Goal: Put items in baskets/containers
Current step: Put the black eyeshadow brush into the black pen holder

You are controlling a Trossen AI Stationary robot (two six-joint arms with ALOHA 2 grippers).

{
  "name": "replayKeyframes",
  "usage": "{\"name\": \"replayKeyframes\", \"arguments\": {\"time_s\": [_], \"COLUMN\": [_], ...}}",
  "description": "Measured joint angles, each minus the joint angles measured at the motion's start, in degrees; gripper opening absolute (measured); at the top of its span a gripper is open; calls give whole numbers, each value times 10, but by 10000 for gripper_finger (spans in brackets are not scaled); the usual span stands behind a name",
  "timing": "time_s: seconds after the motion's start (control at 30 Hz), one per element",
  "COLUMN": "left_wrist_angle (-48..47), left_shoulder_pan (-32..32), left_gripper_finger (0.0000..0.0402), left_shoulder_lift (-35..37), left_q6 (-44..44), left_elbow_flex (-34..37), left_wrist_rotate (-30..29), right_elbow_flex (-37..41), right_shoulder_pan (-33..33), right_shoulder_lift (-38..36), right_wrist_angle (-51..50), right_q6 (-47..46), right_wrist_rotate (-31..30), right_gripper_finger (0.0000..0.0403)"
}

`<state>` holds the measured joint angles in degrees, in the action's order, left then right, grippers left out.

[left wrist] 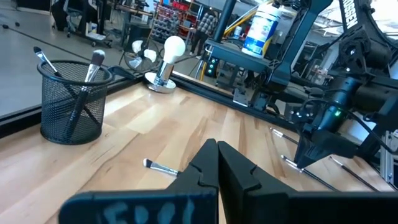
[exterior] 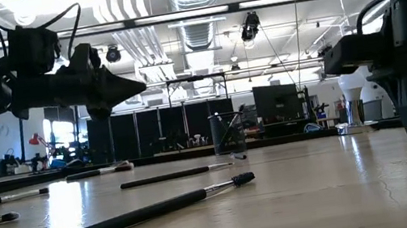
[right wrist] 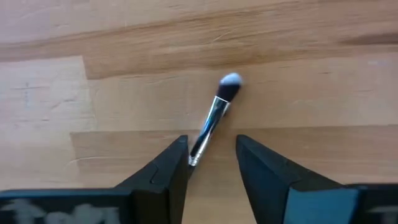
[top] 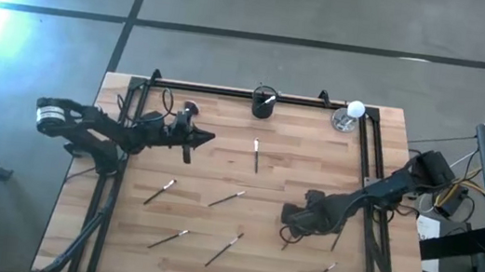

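**Right claw spread over a brush, left claw clenched**

Low over the near right of the wooden table (top: 222,152), the right gripper (right wrist: 211,158) stands released, its fingers either side of a makeup brush (right wrist: 214,118) lying flat on the boards. Other brushes (top: 224,248) lie scattered across the near half. Farther back on the left, the left gripper (left wrist: 216,155) hangs clenched and empty. At the far edge stands the black mesh cup (left wrist: 71,102), brushes already inside, with the shiny lamp (left wrist: 160,84) and its white bulb beside it.

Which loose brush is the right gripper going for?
The brush lying flat between the open right gripper fingers, near the table's right front; most other loose ones lie farther left.
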<state>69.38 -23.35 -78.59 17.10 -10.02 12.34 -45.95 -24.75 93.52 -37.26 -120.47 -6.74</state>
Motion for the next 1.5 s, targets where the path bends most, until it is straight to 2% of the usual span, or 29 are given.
{"name": "replayKeyframes", "arguments": {"time_s": [0.33,0.6,0.8,0.93,1.07,1.23,1.5], "left_wrist_angle": [3,-8,-19,-19,-19,-18,-17], "left_shoulder_pan": [0,0,0,0,0,0,0], "left_gripper_finger": [0,0,0,0,0,0,0], "left_shoulder_lift": [0,0,0,0,0,0,0], "left_q6": [10,25,41,46,46,44,49], "left_elbow_flex": [-3,-10,-10,-10,-10,-10,-17], "left_wrist_rotate": [-4,-24,-27,-30,-30,-30,-30], "right_elbow_flex": [2,6,12,25,50,102,142], "right_shoulder_pan": [21,24,30,47,74,106,118], "right_shoulder_lift": [2,-3,-36,-72,-117,-173,-253], "right_wrist_angle": [-1,8,13,45,124,233,231], "right_q6": [94,201,292,389,522,647,660], "right_wrist_rotate": [-22,-47,-118,-129,-153,-148,-139], "right_gripper_finger": [52,18,8,7,7,8,9]}}
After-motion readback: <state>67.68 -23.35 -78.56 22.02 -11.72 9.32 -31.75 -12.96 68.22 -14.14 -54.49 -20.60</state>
